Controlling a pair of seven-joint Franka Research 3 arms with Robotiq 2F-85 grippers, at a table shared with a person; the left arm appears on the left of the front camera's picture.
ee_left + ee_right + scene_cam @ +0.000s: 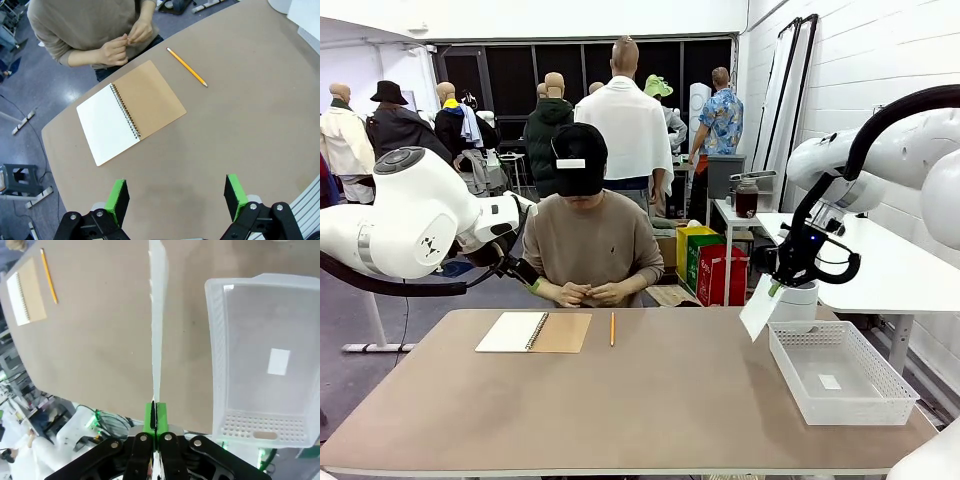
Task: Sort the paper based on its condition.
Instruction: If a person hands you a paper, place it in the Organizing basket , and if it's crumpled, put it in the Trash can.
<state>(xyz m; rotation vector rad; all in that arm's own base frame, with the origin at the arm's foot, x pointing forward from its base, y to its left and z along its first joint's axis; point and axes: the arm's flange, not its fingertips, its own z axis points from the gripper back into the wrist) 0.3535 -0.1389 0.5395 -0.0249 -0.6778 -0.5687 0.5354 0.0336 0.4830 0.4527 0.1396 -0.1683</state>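
Brown tabletop (670,400) spans the lower frame, with a white perforated plastic basket (860,412) at lower right. Above the basket's left rim, the right gripper (778,285) pinches a thin white paper sheet (758,310) that hangs down. The left gripper (176,187) hovers with jaws apart. Farther back lie an open spiral notebook with a brown cover (535,332) and a yellow pencil (612,328).

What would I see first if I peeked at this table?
The right gripper dangling a white sheet of paper just beside the white basket, at the right end of the table. Then the open notebook and yellow pencil in front of the person.
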